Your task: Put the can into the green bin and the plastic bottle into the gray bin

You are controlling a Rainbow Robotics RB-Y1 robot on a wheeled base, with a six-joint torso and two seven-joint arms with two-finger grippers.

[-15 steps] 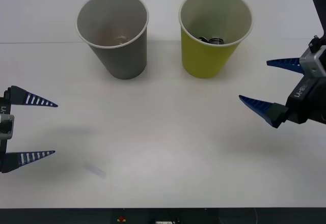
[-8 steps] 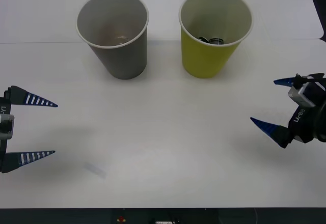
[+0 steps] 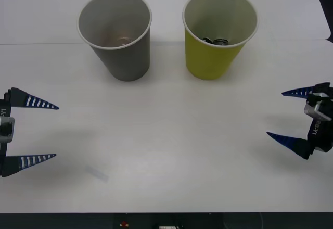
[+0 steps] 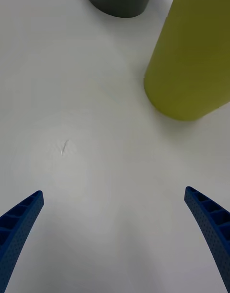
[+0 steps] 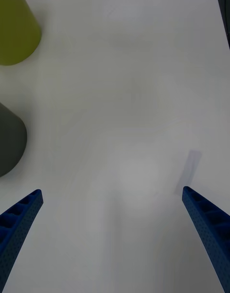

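At the frame's lower left the left pincer (image 3: pixel 47 131) hovers spread, holding nothing. Upper centre on the white bench (image 3: pixel 171 135) stand the gray tapered paper bin (image 3: pixel 117 36) and the yellow-green paper bin (image 3: pixel 218 36), the small silver metal can (image 3: pixel 217 41) lying inside the green one. At the right edge the right pincer (image 3: pixel 283 114) hangs spread, tilted inward.

The marking RB-Y1 on the right tool body can be read.

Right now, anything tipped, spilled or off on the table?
Nothing stands out. The gray bin and the green bin both stand upright, side by side and apart. The can lies inside the green bin. The left tool and right tool are open and empty, hovering at the table's sides.
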